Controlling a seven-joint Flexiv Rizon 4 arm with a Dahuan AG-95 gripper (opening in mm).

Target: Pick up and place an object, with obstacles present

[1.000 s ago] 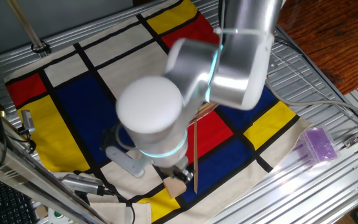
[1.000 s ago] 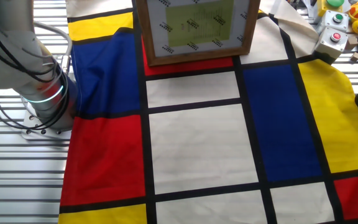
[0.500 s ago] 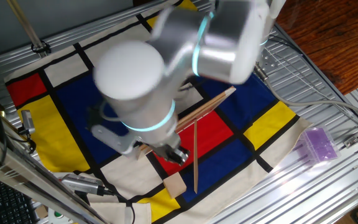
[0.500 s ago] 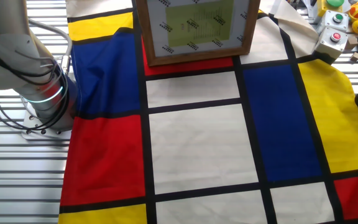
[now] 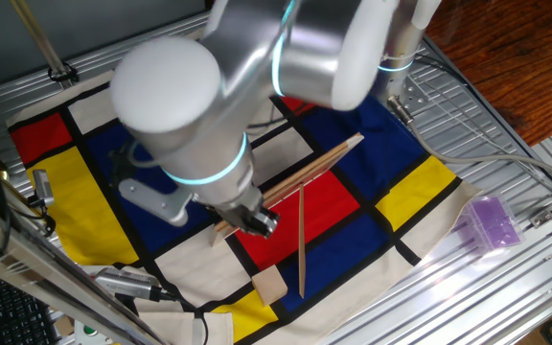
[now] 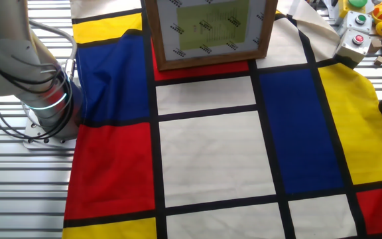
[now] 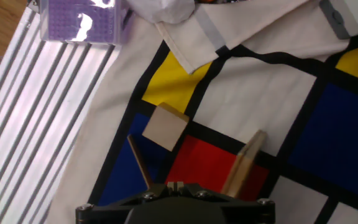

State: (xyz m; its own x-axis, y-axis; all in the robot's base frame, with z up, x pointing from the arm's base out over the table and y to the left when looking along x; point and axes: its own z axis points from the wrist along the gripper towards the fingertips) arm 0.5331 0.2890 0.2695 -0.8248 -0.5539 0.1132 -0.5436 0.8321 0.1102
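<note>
Block: the small tan wooden block lies flat on the cloth-covered surface near its front edge, at about 6 o'clock from the gripper in one fixed view; in the hand view the block sits on a black line where yellow, blue and red panels meet.
Gripper: above the cloth, apart from the block and holding nothing; the jaws are closed.
Obstacles: the standing picture frame runs toward 2 o'clock; the narrow stick ends just beside the block at 3 o'clock.
Step in hand: I cannot tell whether it is approaching the block or leaving it.
Doing it well: centre over the block, descend vertically, and close from the sides away from the stick.
Risk: a finger catching the stick tip would nudge the block.
Bystander: a purple translucent box sits well apart at 3 o'clock.
</note>
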